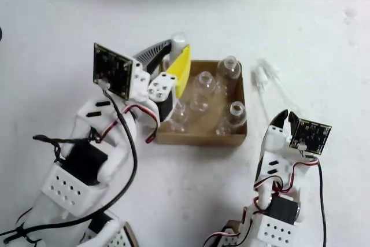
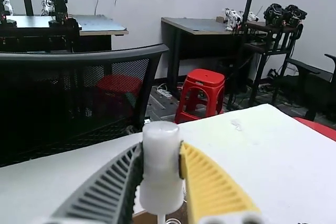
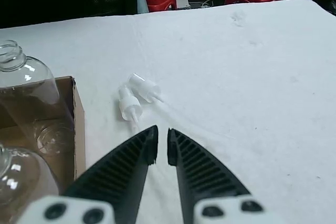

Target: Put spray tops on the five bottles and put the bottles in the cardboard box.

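At least four bottles (image 1: 203, 82) stand in the box (image 1: 196, 138), necks bare, so boxing looks nearly done and capping not begun. The left hand (image 1: 178, 49) is clamped on one top (image 2: 160, 163) at the box's 11 o'clock corner. Two spare tops (image 1: 262, 77) lie on the worktop (image 1: 312, 44) at 2 o'clock. The right hand (image 3: 162, 142), nearly together and empty, sits at 4 o'clock.

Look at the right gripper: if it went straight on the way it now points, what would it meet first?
Most likely the loose spray tops lying on the table just ahead of the right gripper; nothing lies between. They sit slightly to one side of its line, so contact could be glancing.
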### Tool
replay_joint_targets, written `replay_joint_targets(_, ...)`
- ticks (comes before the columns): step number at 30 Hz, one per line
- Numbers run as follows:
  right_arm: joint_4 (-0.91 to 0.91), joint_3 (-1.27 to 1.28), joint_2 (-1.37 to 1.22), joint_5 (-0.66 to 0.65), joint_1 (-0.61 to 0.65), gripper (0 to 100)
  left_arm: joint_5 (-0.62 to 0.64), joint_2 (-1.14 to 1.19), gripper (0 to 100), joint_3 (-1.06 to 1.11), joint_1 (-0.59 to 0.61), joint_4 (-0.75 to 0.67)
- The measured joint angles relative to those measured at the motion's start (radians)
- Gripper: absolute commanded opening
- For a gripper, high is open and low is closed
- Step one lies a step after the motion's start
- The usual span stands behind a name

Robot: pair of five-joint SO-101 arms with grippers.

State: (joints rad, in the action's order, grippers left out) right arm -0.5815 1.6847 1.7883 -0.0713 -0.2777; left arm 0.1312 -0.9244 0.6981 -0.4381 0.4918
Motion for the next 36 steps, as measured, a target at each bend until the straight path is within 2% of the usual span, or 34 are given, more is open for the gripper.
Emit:
replay_joint_targets(6,0.000,0.000,0.000,0.000,0.000,2.1,-0.002,0.002,2,0.083,0.009,-0.107)
replay_joint_targets(20,0.000,0.000,0.000,0.000,0.000,2.1,-0.029,0.003,2,0.095,0.021,-0.115)
replay_joint_targets(28,0.000,0.000,0.000,0.000,0.000,2.1,-0.029,0.006,2,-0.043,0.003,-0.127)
replay_joint_targets(36,0.000,0.000,0.000,0.000,0.000,2.1,-0.029,0.267,2,-0.074,-0.014,-0.356)
